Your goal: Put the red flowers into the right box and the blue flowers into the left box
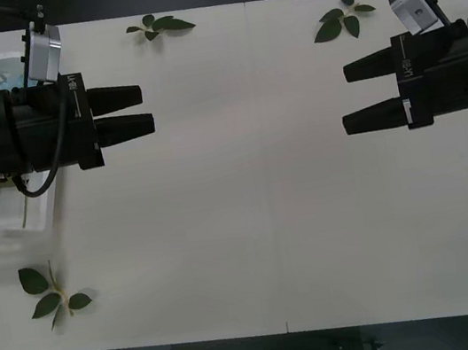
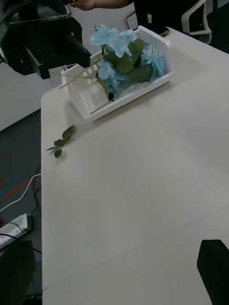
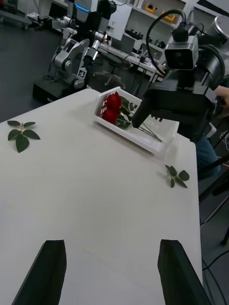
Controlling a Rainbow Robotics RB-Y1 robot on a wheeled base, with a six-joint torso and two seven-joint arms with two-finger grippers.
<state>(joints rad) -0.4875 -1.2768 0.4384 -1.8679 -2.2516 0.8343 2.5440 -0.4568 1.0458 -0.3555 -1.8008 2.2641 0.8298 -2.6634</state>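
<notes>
Both grippers are hovering over the bare table [image 1: 260,224], left gripper [image 1: 147,108] and right gripper [image 1: 343,98] each with fingers apart, holding nothing. Blue flowers [image 2: 119,59] are lying in the left box [image 2: 90,107]; red flowers [image 3: 112,107] are sitting in the right box [image 3: 143,138]. Leaf sprigs [image 1: 52,295] are lying near the table's corners.

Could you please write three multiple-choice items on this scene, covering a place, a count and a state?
1. Where are the blue flowers?
A. scattered on the table
B. in the left box
C. held by an end effector

2. How many leaf sprigs lie on the table in the front view?
A. one
B. two
C. four

3. How are the right end effector's fingers?
A. open, holding nothing
B. shut on a stem
C. shut on a sprig

Key: 1 B, the blue heads sit inside the white bin in the right wrist view. 2 C, one sprig lies near each corner. 3 A, the two fingers stand apart over bare table.
</notes>
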